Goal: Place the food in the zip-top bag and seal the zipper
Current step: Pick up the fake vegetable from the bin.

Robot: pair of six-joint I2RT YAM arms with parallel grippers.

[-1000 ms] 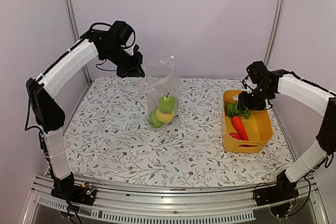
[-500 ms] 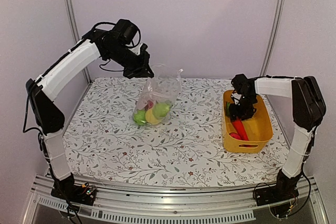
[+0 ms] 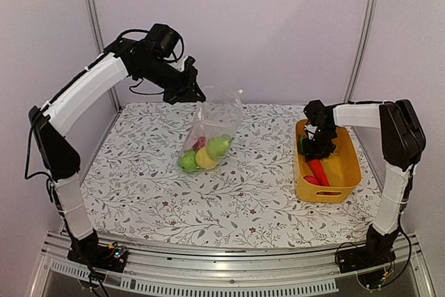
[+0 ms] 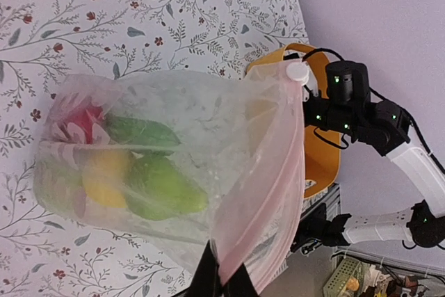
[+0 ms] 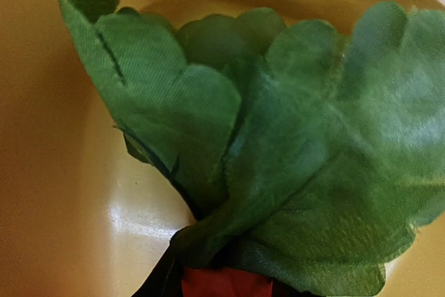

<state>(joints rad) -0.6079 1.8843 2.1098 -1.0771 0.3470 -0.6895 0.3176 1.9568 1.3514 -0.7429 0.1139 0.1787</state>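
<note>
Left gripper (image 4: 224, 277): jaws pressed together on the mouth edge of the bag (image 4: 174, 144), which hangs from that one pinch.

Right gripper (image 3: 318, 145): down inside the basket (image 3: 350, 172), at the leaves (image 5: 264, 151) of the carrot (image 3: 318, 170); the wrist view is filled with leaf, and the jaws are already clamped.

Step in hand, as judged: picking the carrot for transfer. To do it well, grip the firm orange body just below the leaves, not the soft cloth, which would likely slip or let the carrot swing; lift straight up clear of the basket wall; the bag's mouth needs to face the incoming arm before release.

Bag, top view: toward 12 o'clock of the table (image 3: 139, 172), its bottom resting on the cloth and leaning toward 7 o'clock; clear, crinkled, slack. Inside lie green fruits (image 3: 218, 147), a lemon (image 3: 203, 159) and a red piece (image 3: 199, 142), bunched at the bottom. The zipper (image 4: 281, 165) shows as a pinkish strip along the mouth, unsealed.

Basket: at 3 o'clock; the carrot lies with leaves at 11 o'clock and tip toward 5 o'clock.
</note>
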